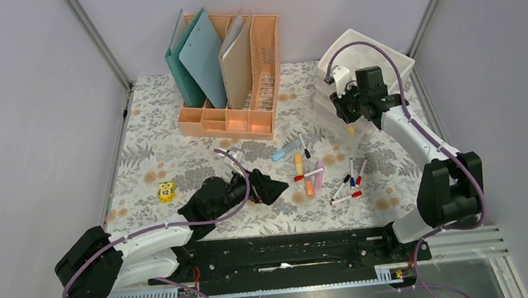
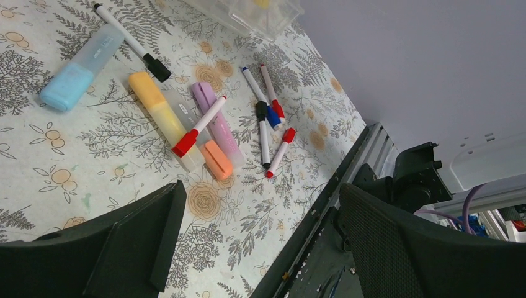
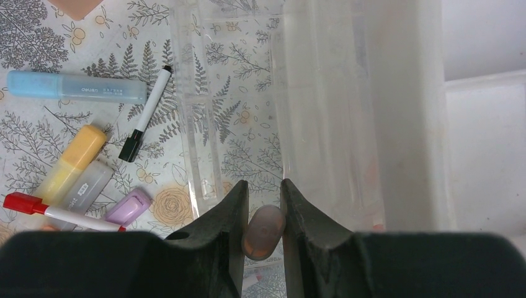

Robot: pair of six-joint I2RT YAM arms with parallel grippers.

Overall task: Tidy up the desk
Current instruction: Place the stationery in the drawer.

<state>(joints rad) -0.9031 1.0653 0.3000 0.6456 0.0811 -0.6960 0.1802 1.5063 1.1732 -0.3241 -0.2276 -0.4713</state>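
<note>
The right claw (image 3: 263, 191) is pinched narrow on the end of a stubby highlighter (image 3: 265, 233), with a clear plastic tray (image 3: 322, 93) right ahead of its fingers. The left claw (image 2: 260, 189) gapes wide, holding nothing, low over the flowery desk (image 1: 174, 154), which spreads beneath both claws; a red-capped pen (image 2: 200, 126) lies just beyond it

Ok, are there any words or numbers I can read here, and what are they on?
"12": on the little yellow toy.
Blue highlighter: "deli".
Clear plastic piece beside the yellow highlighter: tiny label, too small to read.
Nothing else has writing that shows.
</note>
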